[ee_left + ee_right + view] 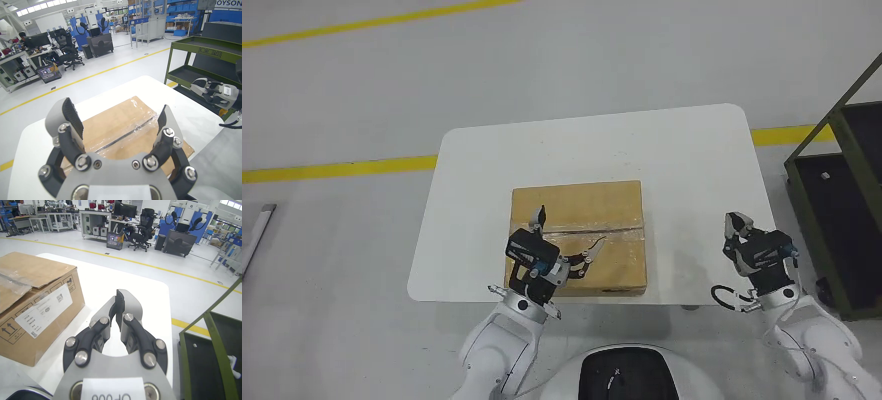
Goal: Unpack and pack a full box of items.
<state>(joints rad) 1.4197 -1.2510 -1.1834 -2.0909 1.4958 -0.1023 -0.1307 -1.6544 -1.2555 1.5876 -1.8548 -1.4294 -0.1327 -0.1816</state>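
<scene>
A brown cardboard box (577, 212) stands closed on the white table (662, 150), near its front edge, with torn clear tape along its centre seam (132, 130). My left gripper (564, 240) hovers open over the box's near half, its fingers (72, 115) spread either side of the seam. The right gripper (738, 228) is shut with nothing in it, above the table's right front corner, to the right of the box (36, 306). The left wrist view also shows the right gripper (196, 85) beyond the table's edge.
A green metal cart (842, 200) with black shelves stands just off the table's right side, close to the right arm. Bare table surface lies behind and on both sides of the box. Yellow floor lines (332, 168) run past the table.
</scene>
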